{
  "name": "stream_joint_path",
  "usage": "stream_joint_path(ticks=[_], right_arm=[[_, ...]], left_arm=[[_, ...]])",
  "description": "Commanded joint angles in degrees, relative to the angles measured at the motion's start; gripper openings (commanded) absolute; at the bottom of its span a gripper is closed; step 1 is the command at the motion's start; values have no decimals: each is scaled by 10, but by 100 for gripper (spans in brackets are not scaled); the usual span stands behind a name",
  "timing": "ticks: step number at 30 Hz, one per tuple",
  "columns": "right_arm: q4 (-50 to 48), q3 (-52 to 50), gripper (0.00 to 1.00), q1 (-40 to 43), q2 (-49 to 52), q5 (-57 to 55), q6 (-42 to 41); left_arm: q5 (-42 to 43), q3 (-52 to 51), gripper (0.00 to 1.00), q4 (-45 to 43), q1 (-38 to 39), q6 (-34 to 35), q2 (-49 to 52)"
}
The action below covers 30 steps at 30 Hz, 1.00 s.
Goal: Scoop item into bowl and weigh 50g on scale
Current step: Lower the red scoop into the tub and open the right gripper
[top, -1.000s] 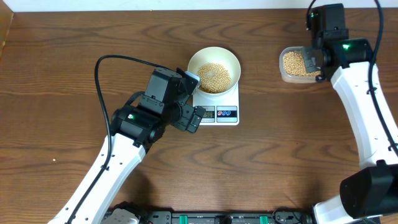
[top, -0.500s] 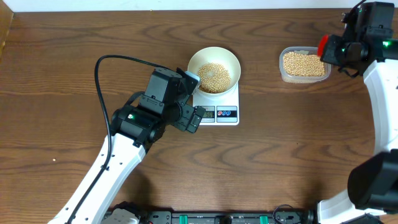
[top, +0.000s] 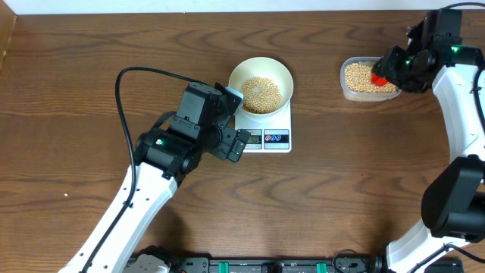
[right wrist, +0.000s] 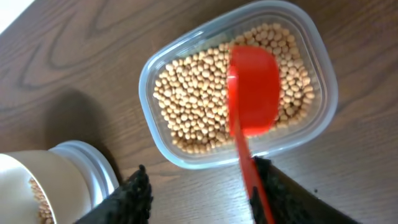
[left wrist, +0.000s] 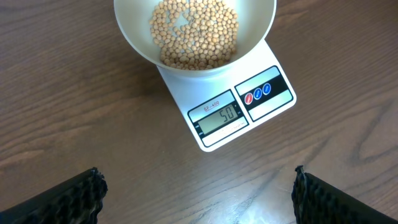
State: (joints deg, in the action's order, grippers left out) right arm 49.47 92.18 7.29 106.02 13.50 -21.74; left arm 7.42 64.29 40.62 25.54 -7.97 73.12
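Note:
The white bowl (top: pixel 284 70) (left wrist: pixel 134 37) stands on the white scale (top: pixel 276 147) (left wrist: pixel 214 135), whose display reads 50. Tan beans (top: pixel 260 92) (left wrist: pixel 193 31) fill the bowl's bottom. My left gripper (top: pixel 236 120) (left wrist: pixel 197 171) hovers wide open over bare wood just left of the scale, holding nothing. At the far right, my right gripper (top: pixel 390 70) (right wrist: pixel 202 165) is over the clear tub (top: pixel 342 80) (right wrist: pixel 149 99) of beans (right wrist: pixel 193 106). Its jaws stand apart. A red scoop (top: pixel 378 76) (right wrist: pixel 252 87) is over the tub's beans, its handle leaning against one finger only.
The bowl's rim (right wrist: pixel 18 174) shows at the lower left of the right wrist view. The left arm's black cable (top: pixel 121 98) loops over the wood left of the scale. The table's back edge (top: pixel 227 10) runs just behind the tub and bowl.
The right gripper swung out to the right with the red scoop, then came back over the tub. Its jaws have parted from the scoop's handle. The left arm has not moved.

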Motion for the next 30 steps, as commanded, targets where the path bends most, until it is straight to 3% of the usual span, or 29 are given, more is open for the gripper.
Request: stream_joint_path(ticks=[1,5,9,13,21,22,24,30], right_arm=[[12,-2,66,3,1,5,-7],[31,-2,77,3,1,6,-7],[62,-2,79,3,1,5,-2],[117,-2,99,3,1,4,39],[144,-2,96,4,0,9,64],[144,-2,91,4,-3,24,85],[144,0,90,5,-21,69,134],[216,0,99,5,-205,60,205]], left_arm=[[3,-2,97,1,-2,-6,-1],[3,-2,97,1,-2,-6,-1],[3,-2,97,1,-2,-6,-1],[3,-2,97,1,-2,-6,-1],[3,-2,97,1,-2,-6,-1],[3,-2,97,1,-2,-6,-1],[3,-2,97,1,-2,-6,-1],[3,-2,97,1,-2,-6,-1]])
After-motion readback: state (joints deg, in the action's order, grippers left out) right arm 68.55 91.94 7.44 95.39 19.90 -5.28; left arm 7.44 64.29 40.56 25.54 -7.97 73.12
